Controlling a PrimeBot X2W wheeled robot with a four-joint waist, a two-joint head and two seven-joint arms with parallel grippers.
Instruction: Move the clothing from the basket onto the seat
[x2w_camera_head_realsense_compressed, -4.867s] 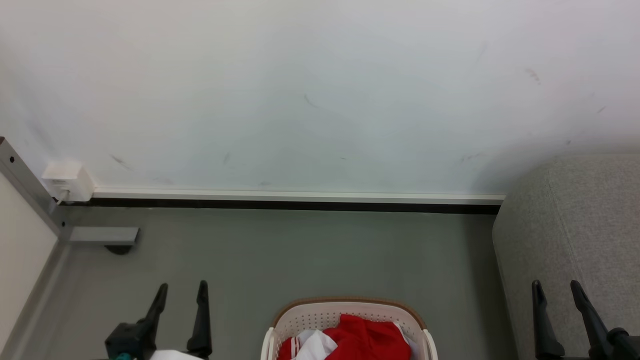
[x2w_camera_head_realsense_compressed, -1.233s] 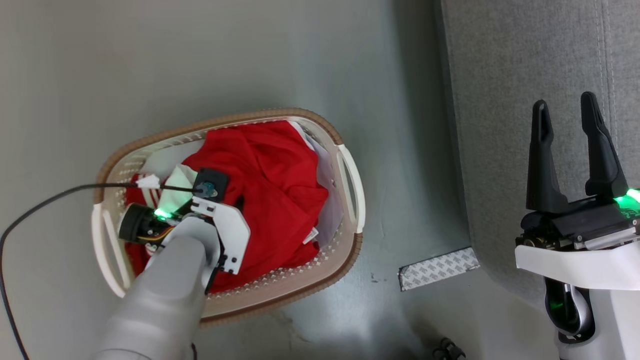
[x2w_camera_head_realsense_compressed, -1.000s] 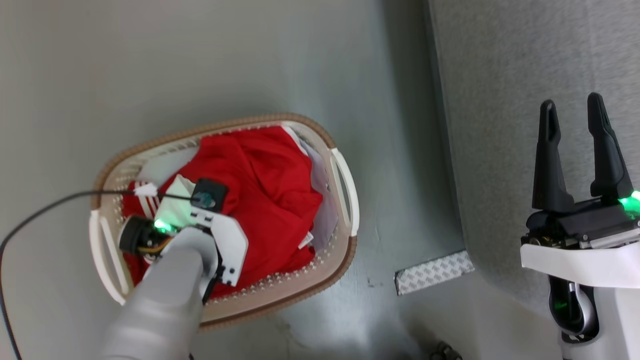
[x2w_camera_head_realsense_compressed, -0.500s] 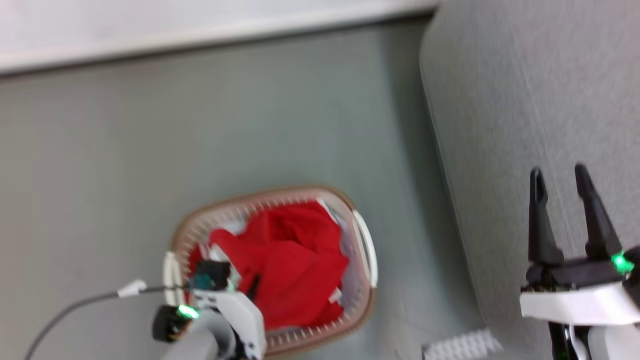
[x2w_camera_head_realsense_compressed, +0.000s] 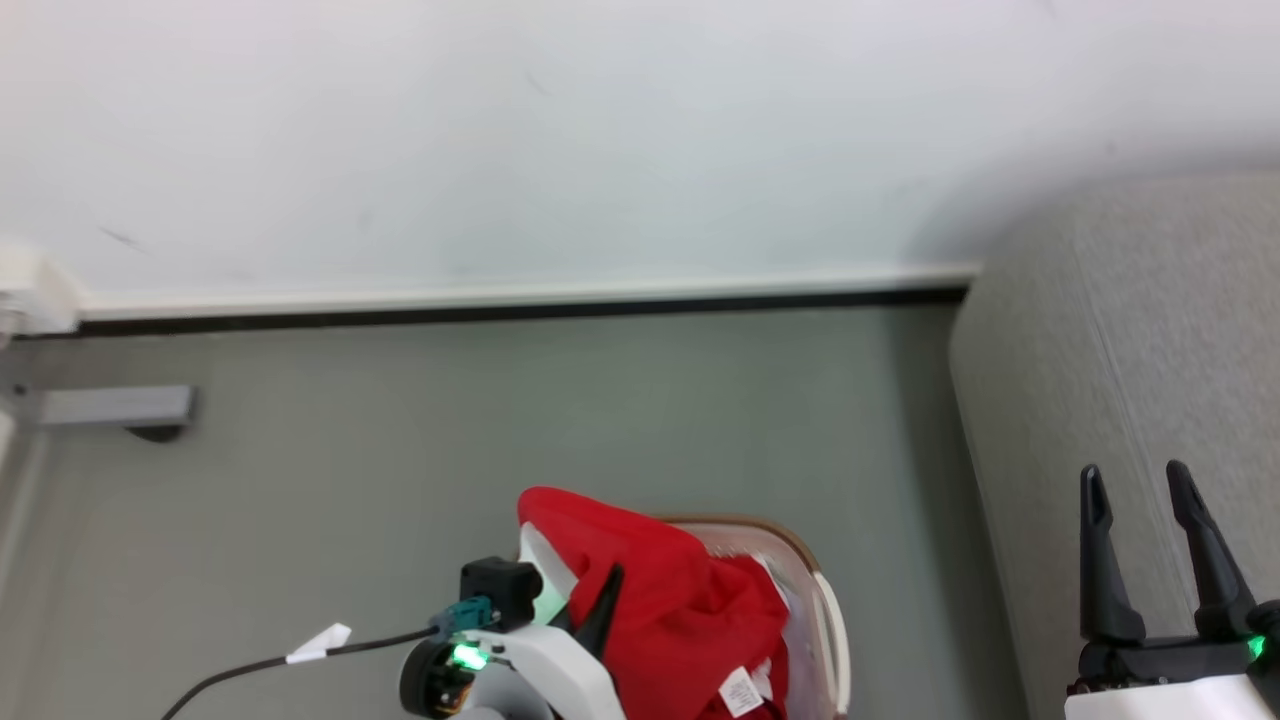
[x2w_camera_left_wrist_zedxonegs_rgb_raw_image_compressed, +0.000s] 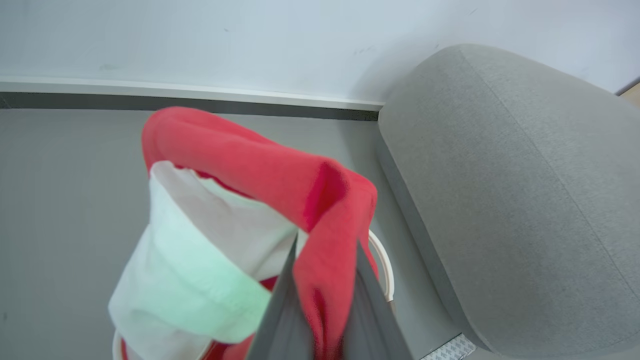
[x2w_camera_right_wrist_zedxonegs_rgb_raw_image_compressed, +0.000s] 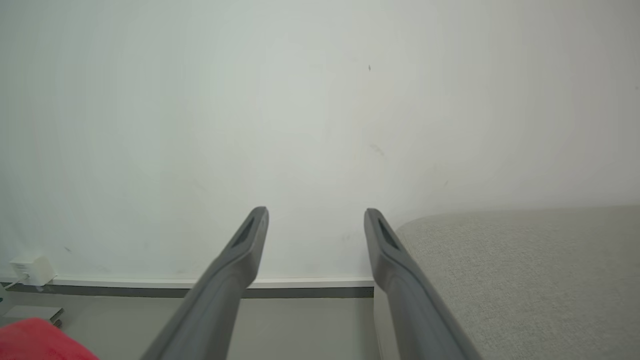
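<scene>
Item: the clothing (x2w_camera_head_realsense_compressed: 665, 600), red with a white panel, bunched and raised, its lower folds trailing into the basket (x2w_camera_head_realsense_compressed: 782, 530) at 6 o'clock in the head view; a white label (x2w_camera_head_realsense_compressed: 742, 690) hangs near its lower edge. Holder: left gripper (x2w_camera_left_wrist_zedxonegs_rgb_raw_image_compressed: 326, 255), fingers clamped on a red fold that leaves one tip uncovered. How much fabric lies inside the basket cannot be told, since the frame cuts it off. Destination: the seat (x2w_camera_head_realsense_compressed: 1130, 340), at 3 o'clock from the basket, its rounded edge near the basket's handle (x2w_camera_head_realsense_compressed: 835, 630), with a strip of floor (x2w_camera_head_realsense_compressed: 500, 430) between. Right gripper (x2w_camera_head_realsense_compressed: 1134, 480): fingers apart, empty, before the seat's edge at 4 o'clock. Handling note: lifting higher before swinging toward 3 o'clock would likely carry the trailing hem clear of the rim. Clearance: open floor at 12 and 9 o'clock, wall (x2w_camera_head_realsense_compressed: 600, 130) beyond; the idle gripper stands nearest the path.
</scene>
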